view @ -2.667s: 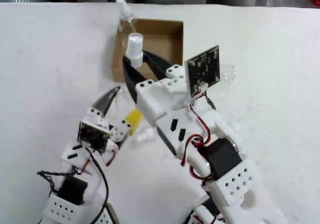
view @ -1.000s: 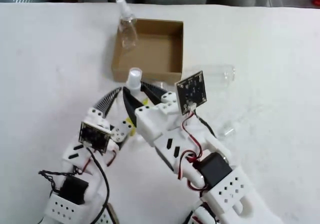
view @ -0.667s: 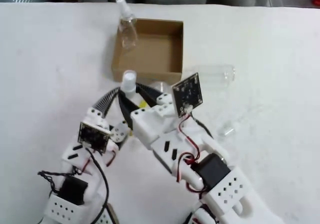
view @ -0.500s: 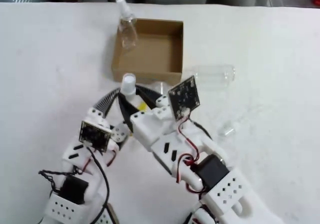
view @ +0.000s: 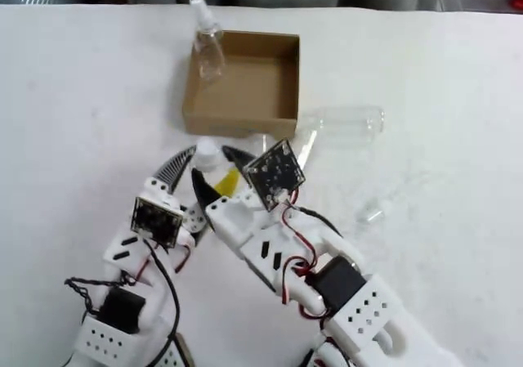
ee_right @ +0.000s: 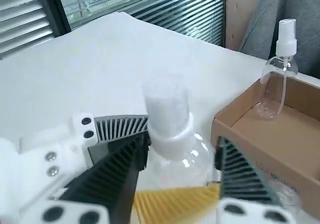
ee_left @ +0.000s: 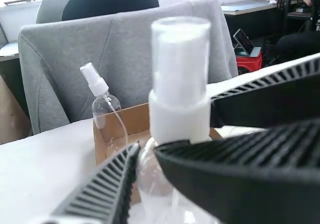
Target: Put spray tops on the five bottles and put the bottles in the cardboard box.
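Note:
A clear bottle (ee_right: 192, 156) stands upright just in front of the cardboard box (view: 245, 122). My left gripper (view: 204, 164) is shut on its body, with a ribbed grey finger (ee_left: 107, 184) against one side. A white spray top (view: 206, 149) sits on the bottle's neck. My right gripper (ee_right: 181, 141) is open around it, its black fingers (ee_left: 260, 97) apart around the collar of the spray top (ee_left: 180, 79). Another bottle with a spray top (view: 206, 52) stands in the box's far left corner.
A clear bottle without a top (view: 347, 126) lies on its side on the table right of the box. A small clear piece (view: 372, 216) lies farther right. The right arm's body crosses the table's middle. A chair with a grey cover (ee_left: 125, 49) stands behind the table.
My right gripper has carried the spray top from above the box back and down onto the bottle held by the left gripper. The left arm has stayed put.

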